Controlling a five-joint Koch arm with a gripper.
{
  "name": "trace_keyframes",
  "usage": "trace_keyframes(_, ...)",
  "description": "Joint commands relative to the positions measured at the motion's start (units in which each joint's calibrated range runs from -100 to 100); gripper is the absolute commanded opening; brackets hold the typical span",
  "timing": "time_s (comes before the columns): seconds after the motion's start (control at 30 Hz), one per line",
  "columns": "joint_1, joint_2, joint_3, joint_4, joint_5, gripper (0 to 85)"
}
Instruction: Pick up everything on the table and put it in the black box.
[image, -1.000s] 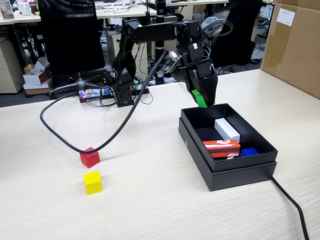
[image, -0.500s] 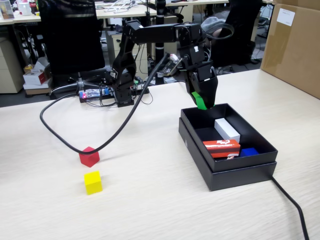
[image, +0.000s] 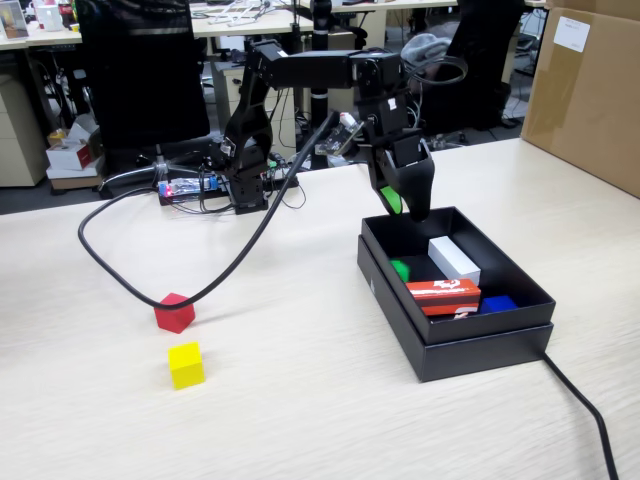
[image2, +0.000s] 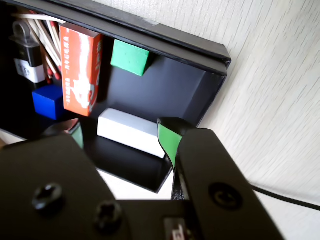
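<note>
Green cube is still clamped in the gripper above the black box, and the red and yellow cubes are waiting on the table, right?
Not quite. The green cube is no longer clamped: it lies inside the black box, as the fixed view and the wrist view both show. The gripper hangs open above the box; the green on it is jaw padding. The red cube and yellow cube do wait on the table.

The gripper (image: 405, 205) hangs over the back corner of the black box (image: 470, 350), jaws apart with nothing between them — and the green cube (image: 400, 269) lies inside on the floor of the box, near the left wall. Beside it, a white block (image: 453, 258) and a red packet (image: 442, 295). Out on the table (image: 300, 420), the red cube (image: 174, 313) and yellow cube (image: 186, 364) sit well left — a black cable (image: 235, 250) loops past the red one.
</note>
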Motion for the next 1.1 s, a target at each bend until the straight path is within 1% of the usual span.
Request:
trace_keyframes(0.0, 0.0, -4.7, 1.7, -0.3, -0.1, 34.2)
trace_keyframes(0.07, -0.2, -6.0, 2.5, -0.3, -0.2, 36.3)
trace_keyframes(0.23, -2.0, -13.4, 7.9, -0.3, -0.7, 36.3)
trace_keyframes(0.33, -4.0, -19.7, 8.7, -0.3, -2.1, 36.3)
trace_keyframes(0.47, -8.5, -26.9, 4.2, -0.3, -4.8, 36.4)
trace_keyframes(0.57, -13.0, -30.9, -2.9, -0.3, -6.9, 43.0)
trace_keyframes(0.67, -17.6, -33.9, -11.1, -0.2, -9.1, 46.0)
trace_keyframes(0.7, -20.3, -35.3, -16.9, -0.2, -10.4, 46.8)
trace_keyframes(0.83, -25.3, -34.8, -28.3, 0.4, -12.6, 48.4)
trace_keyframes(0.9, -27.1, -33.9, -32.0, 1.3, -13.3, 48.7)
trace_keyframes(1.07, -30.3, -30.4, -37.7, 8.8, -14.9, 48.3)
